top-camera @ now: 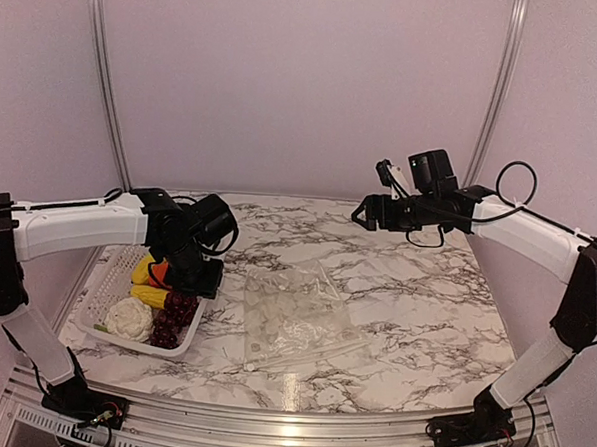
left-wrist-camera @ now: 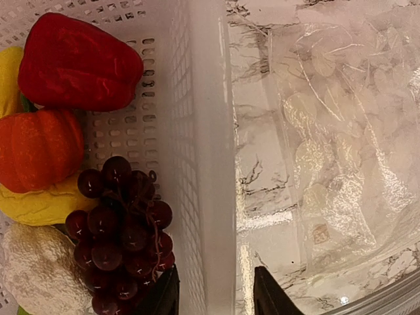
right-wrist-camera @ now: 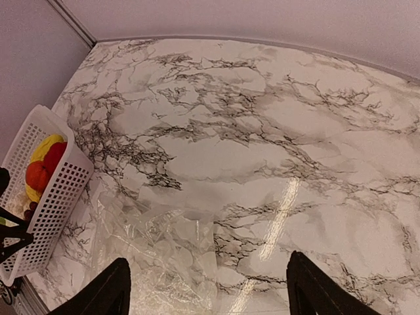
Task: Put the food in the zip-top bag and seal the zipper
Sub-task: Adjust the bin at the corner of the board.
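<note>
Nearest, on the left of the marble tabletop (top-camera: pixel 415 290), stood a white basket (top-camera: pixel 100 288), its long axis running near to far. All the food lay in it. The cauliflower (top-camera: pixel 128 317) was at the near end, with the grape bunch (top-camera: pixel 174 315) just beside it against the right wall. Beyond them came a yellow piece (top-camera: pixel 146 296), the orange fruit (left-wrist-camera: pixel 36 147) and, farthest, the red pepper (left-wrist-camera: pixel 79 62).

Just right of the basket, with a strip of marble between them, the zip-top bag (top-camera: pixel 293 323) lay flat and crinkled on the tabletop. It was roughly square, a little longer near to far, with its edges skewed slightly from the tabletop's. Which edge carried the zipper could not be told.

The left gripper (left-wrist-camera: pixel 216 298) hung over the basket's right wall with its jaws partly spread. One finger (left-wrist-camera: pixel 165 295) was on the grape side and the other on the bag side, a gap showing between each and the rim. It held nothing.

Farther back on the right, the right gripper (right-wrist-camera: pixel 207 295) hovered above the tabletop, pointing left. Its jaws were spread wide and it gripped nothing.
</note>
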Action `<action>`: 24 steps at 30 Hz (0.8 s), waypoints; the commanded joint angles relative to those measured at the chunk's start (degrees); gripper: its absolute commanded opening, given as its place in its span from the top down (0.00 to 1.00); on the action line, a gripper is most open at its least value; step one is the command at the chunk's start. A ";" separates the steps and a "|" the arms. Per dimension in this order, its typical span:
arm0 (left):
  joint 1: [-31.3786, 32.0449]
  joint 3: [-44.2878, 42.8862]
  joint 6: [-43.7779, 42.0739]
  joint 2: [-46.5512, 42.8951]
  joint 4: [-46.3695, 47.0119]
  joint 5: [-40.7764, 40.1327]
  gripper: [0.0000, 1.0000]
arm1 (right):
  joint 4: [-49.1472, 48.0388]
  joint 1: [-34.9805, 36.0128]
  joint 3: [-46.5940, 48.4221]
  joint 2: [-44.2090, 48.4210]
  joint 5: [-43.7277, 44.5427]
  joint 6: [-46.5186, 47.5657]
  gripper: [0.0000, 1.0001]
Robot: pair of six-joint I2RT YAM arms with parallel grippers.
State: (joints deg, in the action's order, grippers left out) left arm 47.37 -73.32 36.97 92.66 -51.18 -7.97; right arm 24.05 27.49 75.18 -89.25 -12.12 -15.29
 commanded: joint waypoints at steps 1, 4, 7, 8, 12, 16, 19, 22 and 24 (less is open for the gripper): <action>0.21 0.11 0.10 2.32 -2.08 -0.84 0.63 | -0.42 0.73 2.32 -1.33 -0.18 -0.95 0.22; 0.18 0.28 -0.30 3.68 -1.95 -1.79 0.66 | -0.63 0.73 2.43 -1.45 0.07 -1.23 0.22; 0.19 0.09 -0.72 4.62 -1.99 -2.52 0.76 | -0.84 0.72 2.59 -1.54 0.17 -1.50 0.22; 0.18 -0.09 -1.08 4.94 -1.94 -3.02 0.80 | -0.89 0.69 2.65 -1.54 0.24 -1.61 0.22; -0.11 -1.85 -3.11 5.89 -2.02 -6.10 0.96 | -1.22 0.73 2.17 -1.28 0.28 -2.09 0.23; -2.17 -4.09 -6.06 7.47 -2.09 -7.85 1.00 | -1.78 0.79 1.13 -1.09 0.00 -2.49 0.23; -4.61 -7.35 -8.55 9.64 -1.39 -7.75 1.00 | -1.81 0.80 0.63 -0.90 -0.14 -2.38 0.24; -5.20 -12.81 -15.10 13.37 0.32 -8.68 1.00 | -1.73 0.81 0.28 -1.04 -0.55 -2.01 0.24; -5.19 -17.15 -18.38 16.75 0.22 -9.34 1.00 | -1.36 0.75 0.63 -1.41 -0.94 -1.65 0.24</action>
State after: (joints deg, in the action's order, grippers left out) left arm 42.41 -83.22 28.10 104.75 -53.23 -14.28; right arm 23.16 27.53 75.18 -90.15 -12.25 -16.95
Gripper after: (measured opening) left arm 0.135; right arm 0.764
